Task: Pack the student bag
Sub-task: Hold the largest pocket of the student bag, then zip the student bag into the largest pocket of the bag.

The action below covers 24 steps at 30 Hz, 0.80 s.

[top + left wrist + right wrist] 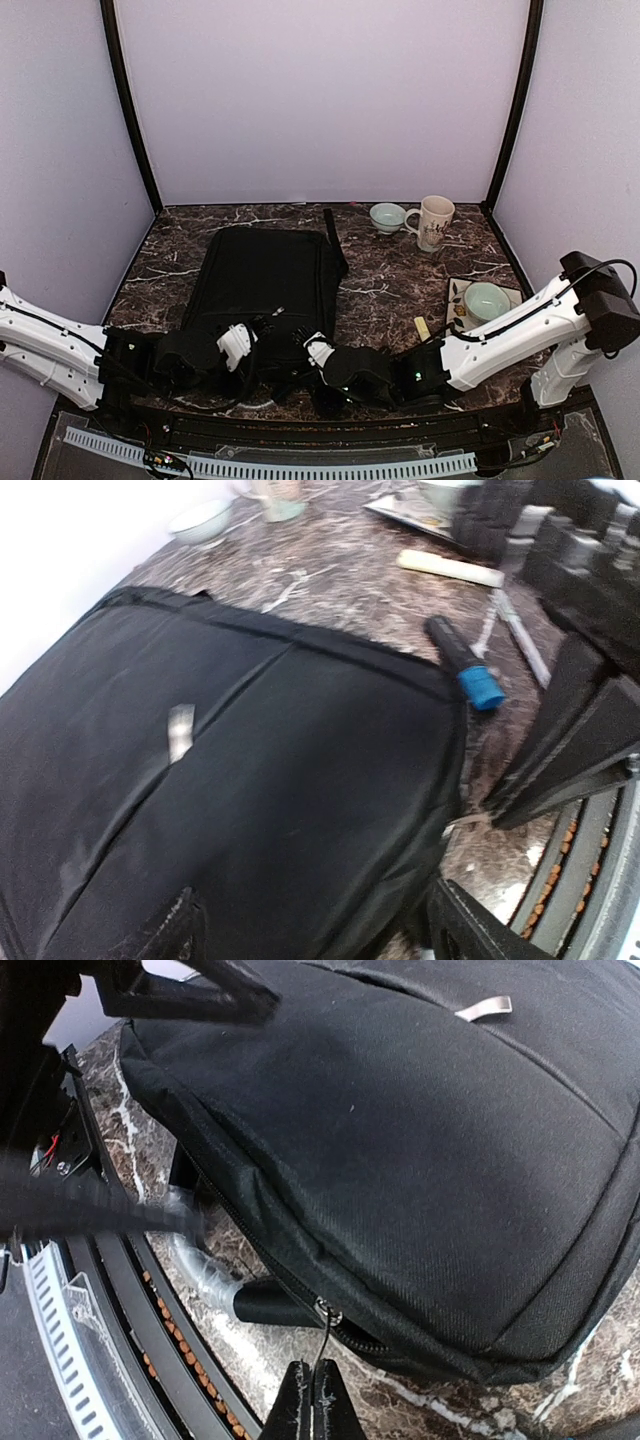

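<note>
The student bag (pixel 265 280) lies flat on the marble table, black with a small silver tab (pixel 180 730) on top. In the left wrist view its cloth (pixel 250 780) fills most of the frame. My left gripper (pixel 315 935) is open, its fingers (pixel 470 930) standing wide apart at either side of the bag's near edge. My right gripper (pixel 320 1405) is shut on the thin zipper pull (pixel 326 1335) at the bag's lower edge (pixel 400 1210). In the top view both grippers, left (pixel 258 338) and right (pixel 305 345), sit at the bag's near end.
A blue-capped marker (pixel 465 665), pens (pixel 520 640) and a cream stick (pixel 450 568) lie right of the bag. At the back right stand a teal bowl (pixel 387 216) and a mug (pixel 433 221). A plate (pixel 510 297) holds a teal cup (pixel 485 300). The table's front rail (pixel 110 1340) is close.
</note>
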Each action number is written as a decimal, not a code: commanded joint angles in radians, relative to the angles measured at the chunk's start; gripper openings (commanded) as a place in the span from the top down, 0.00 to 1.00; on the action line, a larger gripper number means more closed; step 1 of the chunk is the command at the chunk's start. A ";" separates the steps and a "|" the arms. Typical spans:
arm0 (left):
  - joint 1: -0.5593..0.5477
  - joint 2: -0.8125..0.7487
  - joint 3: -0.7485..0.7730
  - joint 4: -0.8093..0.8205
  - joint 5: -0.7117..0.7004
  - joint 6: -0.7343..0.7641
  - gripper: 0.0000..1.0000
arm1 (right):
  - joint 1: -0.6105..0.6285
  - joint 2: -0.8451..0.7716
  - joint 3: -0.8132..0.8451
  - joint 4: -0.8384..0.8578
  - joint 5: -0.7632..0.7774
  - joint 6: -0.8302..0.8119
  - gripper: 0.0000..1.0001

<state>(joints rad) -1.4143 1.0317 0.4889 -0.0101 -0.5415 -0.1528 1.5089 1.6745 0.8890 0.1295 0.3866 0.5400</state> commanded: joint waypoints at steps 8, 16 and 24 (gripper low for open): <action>-0.047 0.213 0.052 0.170 -0.070 0.168 0.32 | -0.007 -0.073 -0.078 0.098 -0.010 0.012 1.00; -0.047 0.232 0.032 0.219 -0.158 0.217 0.64 | -0.008 -0.128 -0.127 0.084 0.028 0.041 1.00; -0.048 0.211 0.029 0.173 -0.185 0.197 1.00 | -0.060 -0.181 -0.170 0.009 0.116 0.106 1.00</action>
<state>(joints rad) -1.4635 1.2709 0.5175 0.1856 -0.6582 0.0654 1.4940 1.5291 0.7467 0.1768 0.4236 0.5926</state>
